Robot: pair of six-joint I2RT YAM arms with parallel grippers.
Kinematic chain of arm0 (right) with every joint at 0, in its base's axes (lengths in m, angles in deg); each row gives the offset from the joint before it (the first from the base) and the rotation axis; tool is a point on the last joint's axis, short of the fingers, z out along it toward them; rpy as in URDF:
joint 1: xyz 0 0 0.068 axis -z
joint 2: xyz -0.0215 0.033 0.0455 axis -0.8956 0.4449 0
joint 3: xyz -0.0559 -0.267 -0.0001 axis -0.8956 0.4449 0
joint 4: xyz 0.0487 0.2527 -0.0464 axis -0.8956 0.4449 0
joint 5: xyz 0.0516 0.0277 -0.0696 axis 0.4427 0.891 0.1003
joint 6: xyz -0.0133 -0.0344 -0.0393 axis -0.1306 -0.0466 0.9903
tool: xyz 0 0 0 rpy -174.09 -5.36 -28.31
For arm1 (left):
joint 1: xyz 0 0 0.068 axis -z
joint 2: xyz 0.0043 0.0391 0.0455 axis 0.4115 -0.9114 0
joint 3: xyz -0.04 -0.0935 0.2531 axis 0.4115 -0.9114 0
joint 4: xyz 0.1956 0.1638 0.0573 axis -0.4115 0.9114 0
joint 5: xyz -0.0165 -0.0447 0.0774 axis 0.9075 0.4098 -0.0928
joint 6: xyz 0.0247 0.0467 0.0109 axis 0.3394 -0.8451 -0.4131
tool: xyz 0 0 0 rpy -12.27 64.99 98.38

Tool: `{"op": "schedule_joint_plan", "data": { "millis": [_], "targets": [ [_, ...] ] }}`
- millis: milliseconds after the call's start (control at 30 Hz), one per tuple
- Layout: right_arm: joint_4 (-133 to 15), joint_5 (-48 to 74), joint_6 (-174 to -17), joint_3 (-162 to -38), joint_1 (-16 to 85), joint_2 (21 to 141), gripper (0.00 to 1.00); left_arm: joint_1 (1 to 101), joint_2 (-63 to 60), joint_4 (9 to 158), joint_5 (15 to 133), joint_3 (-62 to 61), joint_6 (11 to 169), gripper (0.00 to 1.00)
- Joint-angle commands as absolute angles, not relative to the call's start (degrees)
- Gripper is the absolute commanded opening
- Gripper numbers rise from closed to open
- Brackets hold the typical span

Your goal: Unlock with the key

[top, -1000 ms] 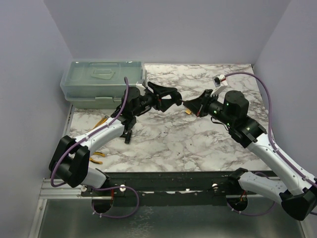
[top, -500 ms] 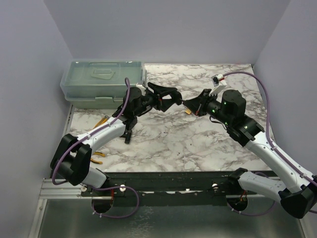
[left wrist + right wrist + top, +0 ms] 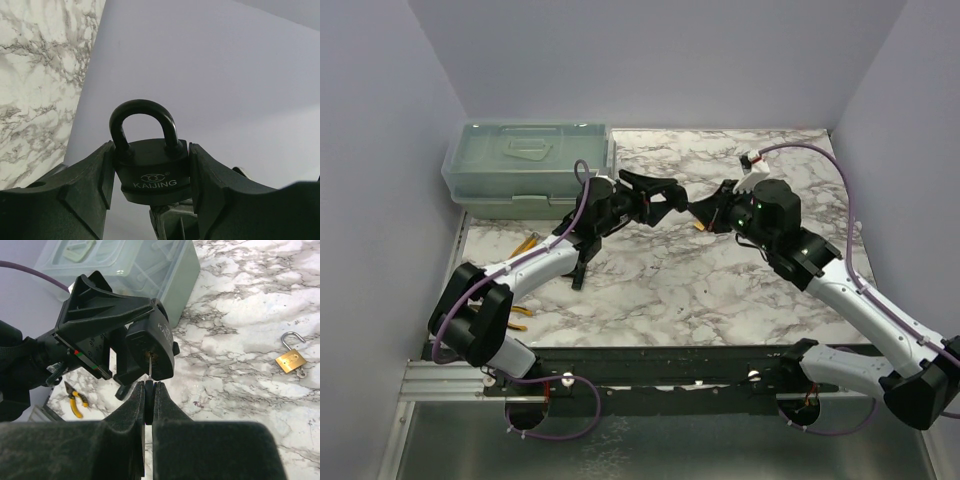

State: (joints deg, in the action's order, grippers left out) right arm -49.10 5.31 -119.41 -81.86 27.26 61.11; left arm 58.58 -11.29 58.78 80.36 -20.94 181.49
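Observation:
My left gripper [image 3: 665, 197] is shut on a black padlock [image 3: 150, 170] marked KAIJING, gripping its body with the closed shackle up in the left wrist view. It holds the lock above the table's middle. My right gripper [image 3: 149, 385] is shut on the key [image 3: 149, 375]; its black head sits between the fingers. The thin metal blade reaches the keyhole in the padlock's underside [image 3: 155, 351]. How deep the blade sits cannot be told. In the top view the two grippers meet tip to tip, and the right gripper [image 3: 696, 208] faces left.
A brass padlock [image 3: 290, 360] with open shackle lies on the marble under the grippers, also in the top view [image 3: 701, 224]. A pale green lidded box [image 3: 525, 165] stands at the back left. Yellow-handled pliers [image 3: 520, 245] lie at the left. A black T-shaped piece [image 3: 580, 270] stands near them.
My right gripper has barely moved, keeping the key at the padlock. The left gripper has held nearly still with the padlock.

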Motion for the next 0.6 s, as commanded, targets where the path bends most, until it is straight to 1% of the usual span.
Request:
{"op": "schedule_joint_plan", "data": {
  "millis": [0, 400, 567],
  "targets": [
    [-47.2, 0.9, -117.6, -83.8, 25.7, 63.1, 0.00, 60.6, -10.3, 56.1, 82.0, -19.2, 181.6, 0.00],
    [-46.8, -3.5, -117.1, -84.7, 21.5, 66.1, 0.00, 60.7, -9.6, 61.8, 80.0, -18.4, 180.7, 0.00],
    [-49.8, -6.1, -114.5, -83.1, 18.7, 66.6, 0.00, 60.7, -9.5, 62.8, 79.8, -18.9, 182.7, 0.00]
  ]
}}
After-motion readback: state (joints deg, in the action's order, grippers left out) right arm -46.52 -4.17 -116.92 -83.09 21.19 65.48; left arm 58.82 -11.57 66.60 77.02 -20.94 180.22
